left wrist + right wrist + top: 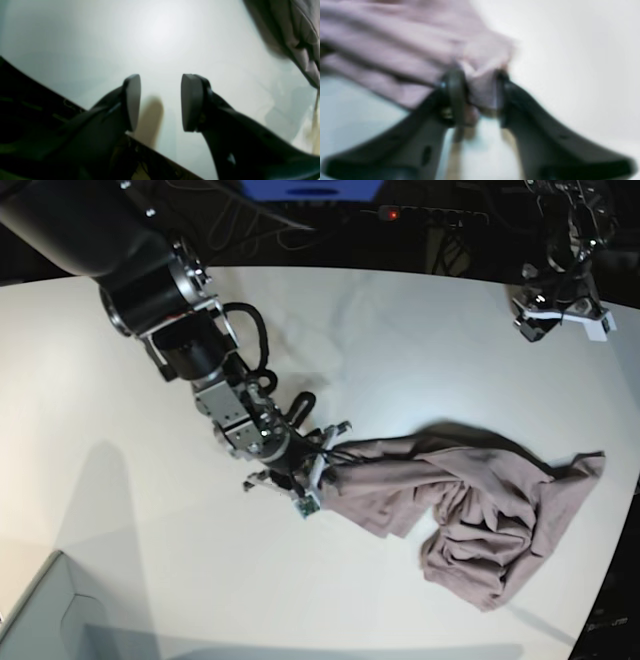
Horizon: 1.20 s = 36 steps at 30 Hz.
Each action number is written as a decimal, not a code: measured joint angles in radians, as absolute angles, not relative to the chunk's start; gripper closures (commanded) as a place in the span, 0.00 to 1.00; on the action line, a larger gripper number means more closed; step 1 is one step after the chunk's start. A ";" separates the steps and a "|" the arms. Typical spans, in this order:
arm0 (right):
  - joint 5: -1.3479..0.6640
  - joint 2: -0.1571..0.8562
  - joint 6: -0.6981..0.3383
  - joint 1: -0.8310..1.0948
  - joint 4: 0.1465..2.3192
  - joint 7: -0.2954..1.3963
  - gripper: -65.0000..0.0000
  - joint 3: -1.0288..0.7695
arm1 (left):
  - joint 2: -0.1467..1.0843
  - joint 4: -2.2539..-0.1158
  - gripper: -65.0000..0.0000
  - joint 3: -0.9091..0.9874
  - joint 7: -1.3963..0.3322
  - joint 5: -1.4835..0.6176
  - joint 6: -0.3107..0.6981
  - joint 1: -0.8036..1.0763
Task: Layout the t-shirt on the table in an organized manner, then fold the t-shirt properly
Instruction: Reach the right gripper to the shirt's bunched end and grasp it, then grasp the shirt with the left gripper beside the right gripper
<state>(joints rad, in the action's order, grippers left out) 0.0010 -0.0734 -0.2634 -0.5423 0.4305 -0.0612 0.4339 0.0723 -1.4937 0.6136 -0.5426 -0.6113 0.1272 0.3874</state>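
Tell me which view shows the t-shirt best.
Base view: the whole crumpled dusty mauve cotton t-shirt lies on the white table, one edge between the right gripper's closing fingers. The right wrist view shows only blurred fabric between the fingers; the left wrist view catches a corner.

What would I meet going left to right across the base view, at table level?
Grey box corner → right gripper, closing on the shirt's edge → crumpled t-shirt on the white table → left gripper, open, at the far right edge.
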 measured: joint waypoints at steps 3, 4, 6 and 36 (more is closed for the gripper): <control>-0.001 -0.075 -0.266 -0.539 0.431 -0.060 1.00 0.434 | 0.072 -1.494 0.60 0.614 -0.543 -0.611 0.127 0.384; -0.001 -0.075 -0.266 -0.533 0.434 -0.061 1.00 0.434 | 0.073 -1.493 0.60 0.614 -0.543 -0.611 0.127 0.384; 0.000 -0.075 -0.266 -0.502 0.482 -0.051 1.00 0.433 | 0.073 -1.493 0.60 0.614 -0.542 -0.612 0.127 0.382; 0.011 -0.036 -0.281 0.105 1.694 0.236 1.00 0.409 | 0.067 -1.496 0.60 0.693 -0.644 -0.612 0.127 0.356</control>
<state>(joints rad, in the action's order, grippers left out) 0.0109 -0.0357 -0.2806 0.1055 1.6943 0.2356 0.4088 0.0666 -1.4963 0.6926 -0.6437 -0.6117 0.1272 0.3557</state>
